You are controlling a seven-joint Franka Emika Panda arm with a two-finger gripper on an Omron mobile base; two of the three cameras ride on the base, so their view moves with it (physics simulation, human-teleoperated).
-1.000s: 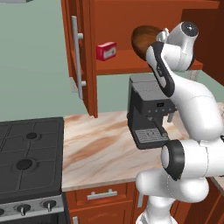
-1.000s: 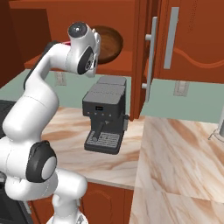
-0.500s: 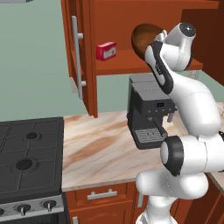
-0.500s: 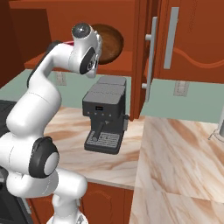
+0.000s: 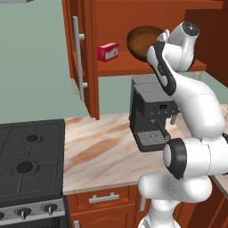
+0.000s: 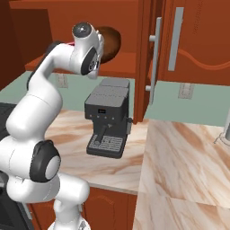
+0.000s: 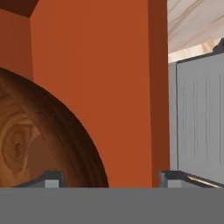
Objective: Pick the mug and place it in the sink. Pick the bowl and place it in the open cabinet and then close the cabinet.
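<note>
Wood: the bowl (image 5: pixel 143 41) is seen on the cabinet (image 5: pixel 147 69) shelf, at three o'clock from a red box (image 5: pixel 108 51).
Handling: judged stiff, smooth, fairly light; best taken at the rim.
Claw: the gripper (image 7: pixel 109 177) is spread wide, apparently gripping nothing.

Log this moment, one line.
phase: placing | wide dark brown wooden bowl: on reddish-brown wall cabinet shelf | fingers: spread, beside bowl | doors: open
</note>
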